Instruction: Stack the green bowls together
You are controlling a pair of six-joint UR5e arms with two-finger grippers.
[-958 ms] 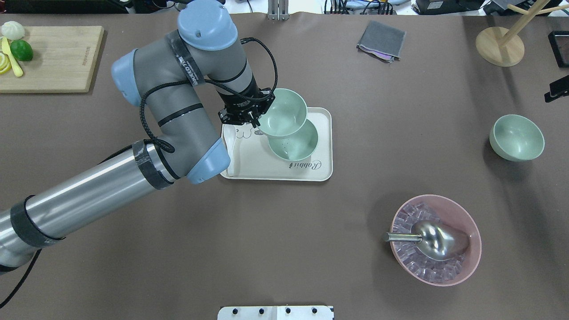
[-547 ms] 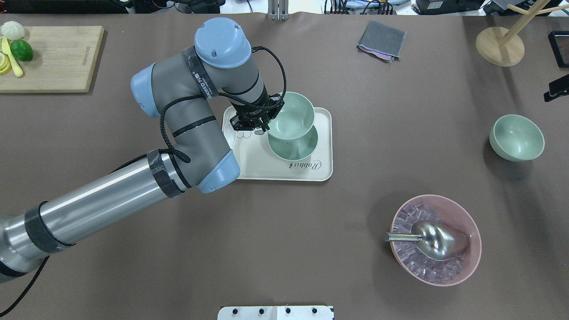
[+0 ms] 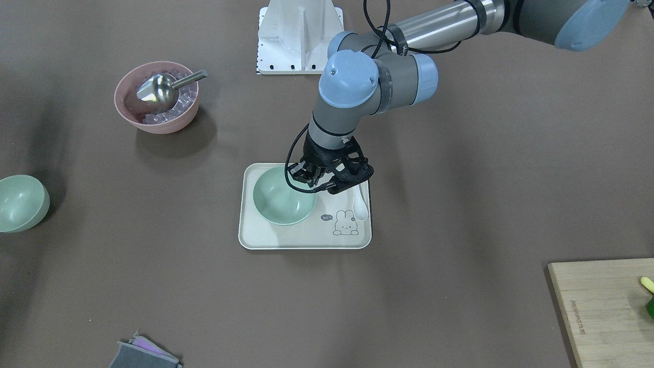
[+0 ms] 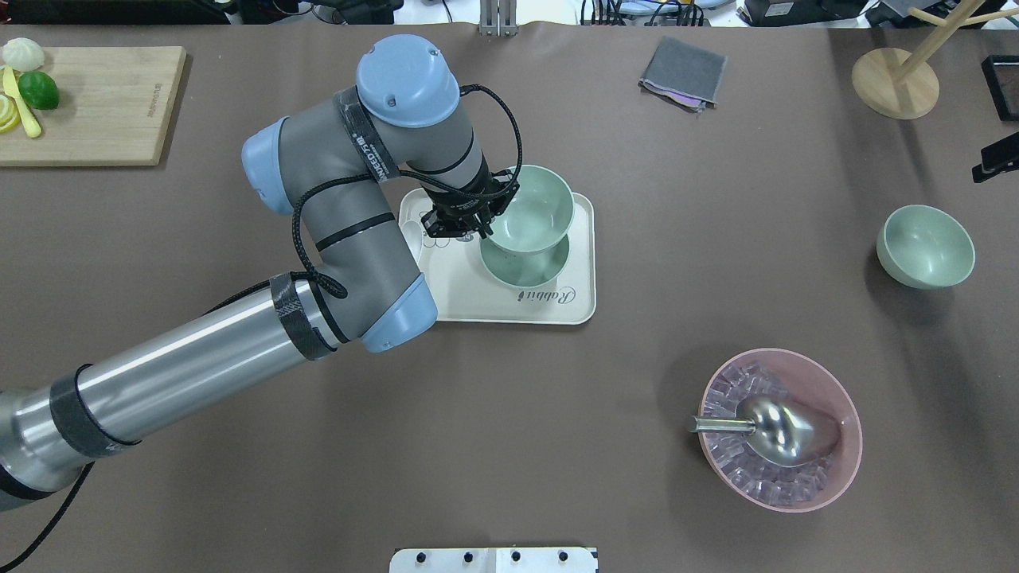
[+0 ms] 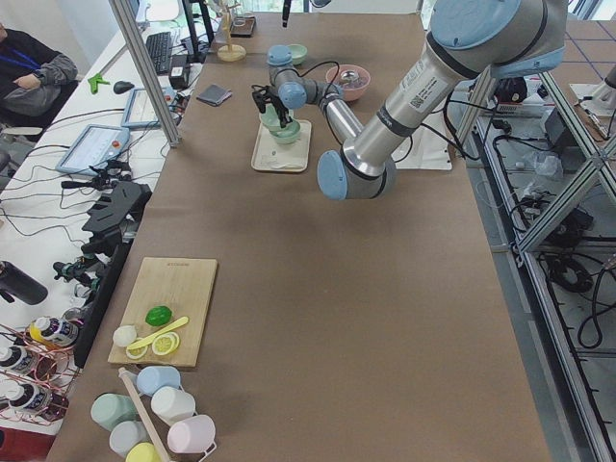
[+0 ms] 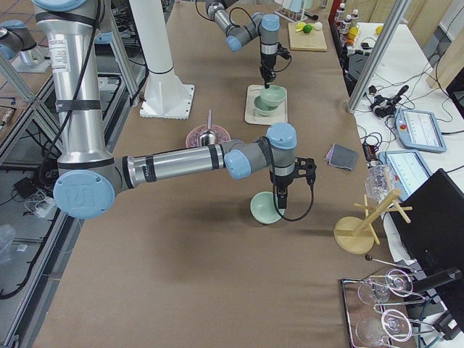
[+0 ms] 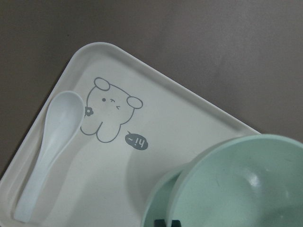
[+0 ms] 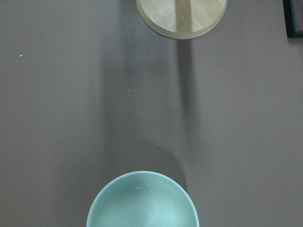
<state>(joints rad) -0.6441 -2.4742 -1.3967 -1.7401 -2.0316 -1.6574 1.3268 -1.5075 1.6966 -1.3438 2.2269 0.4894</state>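
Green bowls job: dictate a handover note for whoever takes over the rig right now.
Left claw: shut on the rim of the first green bowl, holding it over the second green bowl on the tray; offset, not nested.
Right claw: by the third green bowl, which stands alone on the robot's right; open or shut, cannot tell.
Done: nothing stacked yet.
Left: seat the held bowl, then add the third.

The left arm (image 4: 183,362) has a polished silver tube, grey joint housings capped in pale blue, black tape bands, a looping black braided cable, and black jaws.
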